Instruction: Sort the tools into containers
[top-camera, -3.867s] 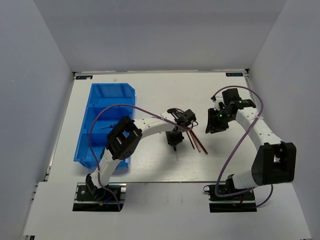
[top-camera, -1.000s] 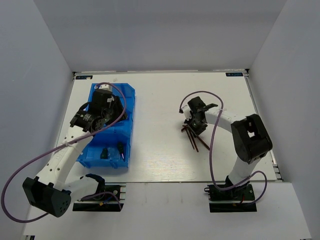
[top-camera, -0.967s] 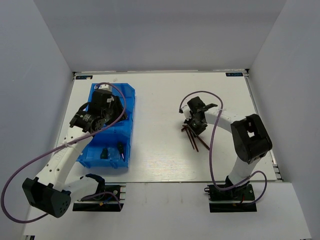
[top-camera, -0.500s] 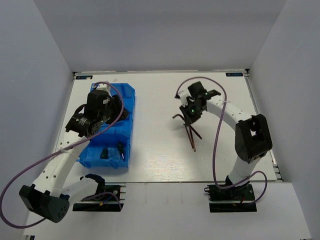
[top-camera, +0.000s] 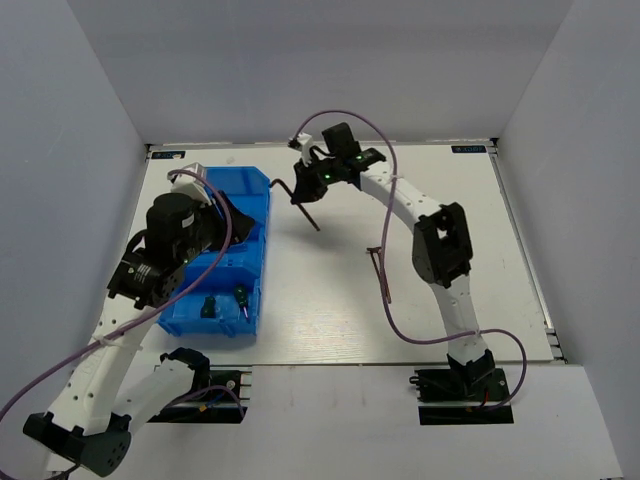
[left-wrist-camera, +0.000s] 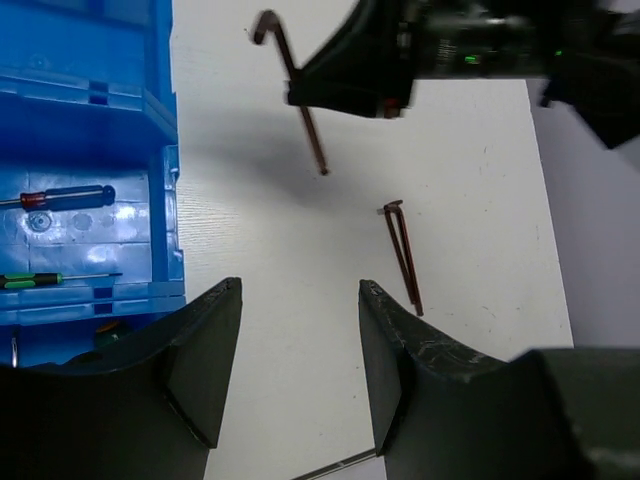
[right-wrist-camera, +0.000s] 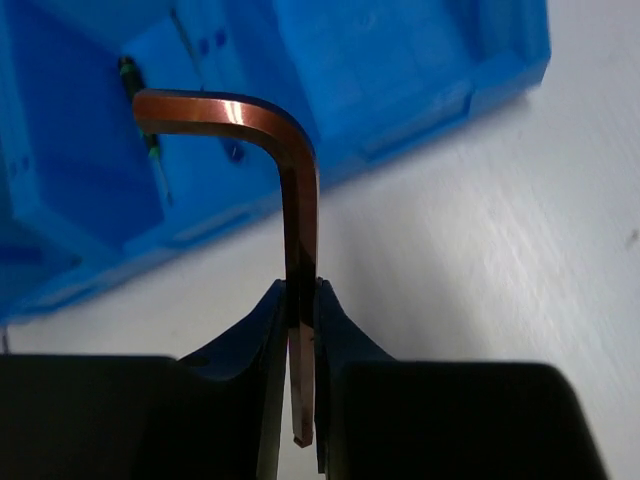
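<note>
Our right gripper (right-wrist-camera: 300, 298) is pinched tight on the long leg of a dark-red hex key (right-wrist-camera: 298, 200), whose short leg bends off to the left in the wrist view. From above we see that key held over the table (top-camera: 470, 290), just right of the far end of the blue bin (top-camera: 215, 195) and not over it.

Our left gripper (left-wrist-camera: 298, 295) hangs high above the bin's right edge, its jaws spread wide with nothing between them.

Two more hex keys (left-wrist-camera: 403, 255) lie together on the table, well apart from the bin and from both grippers.

In the bin's middle compartment we see a red-and-blue-handled screwdriver (left-wrist-camera: 65, 197) and a thin green-and-black screwdriver (left-wrist-camera: 50, 280) lying roughly parallel. The near compartment holds two stubby dark screwdrivers (top-camera: 208, 305). We cannot tell what the far compartment holds
</note>
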